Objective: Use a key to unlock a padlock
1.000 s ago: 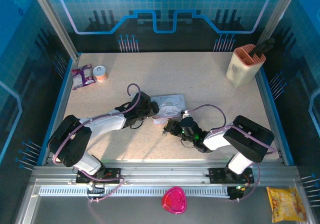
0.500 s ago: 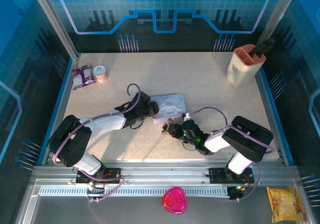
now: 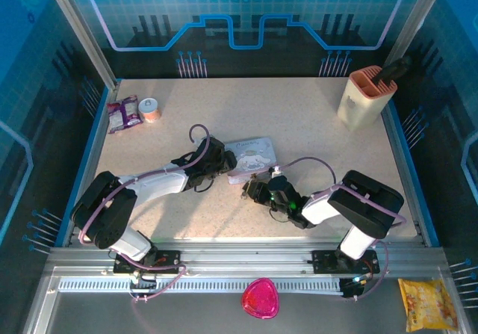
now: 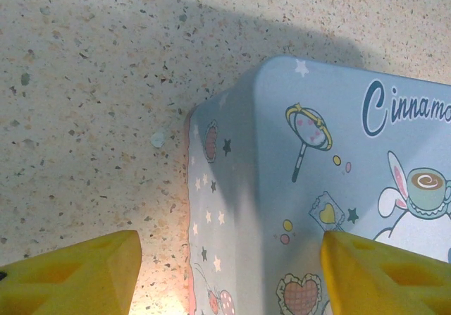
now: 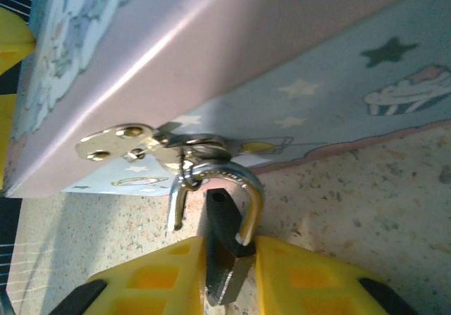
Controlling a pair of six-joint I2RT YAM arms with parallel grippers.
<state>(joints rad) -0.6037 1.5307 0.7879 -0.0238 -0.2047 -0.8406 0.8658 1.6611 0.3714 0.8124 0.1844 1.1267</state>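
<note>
A pale blue cartoon tin [image 3: 254, 157] lies mid-table. The padlock [image 5: 222, 220], with a black body and a silver shackle [image 5: 243, 181], hangs from the tin's metal hasp [image 5: 116, 142] at its front edge. One end of the shackle stands free of the body. My right gripper [image 5: 229, 258] is shut on the padlock's body, a yellow finger [image 5: 155, 276] on each side. The key is hidden. My left gripper [image 4: 229, 258] is open at the tin's left corner [image 4: 317, 188]. Its one finger [image 4: 77, 276] is over the table and its other finger [image 4: 380, 273] over the lid.
A beige holder [image 3: 364, 95] with a dark tool stands at the back right. A purple packet [image 3: 123, 113] and a small can lie at the back left. In front of the front rail are a pink object [image 3: 259, 298] and a yellow packet [image 3: 427, 304].
My right gripper has barely moved, still at the padlock. The left arm has stayed put.
</note>
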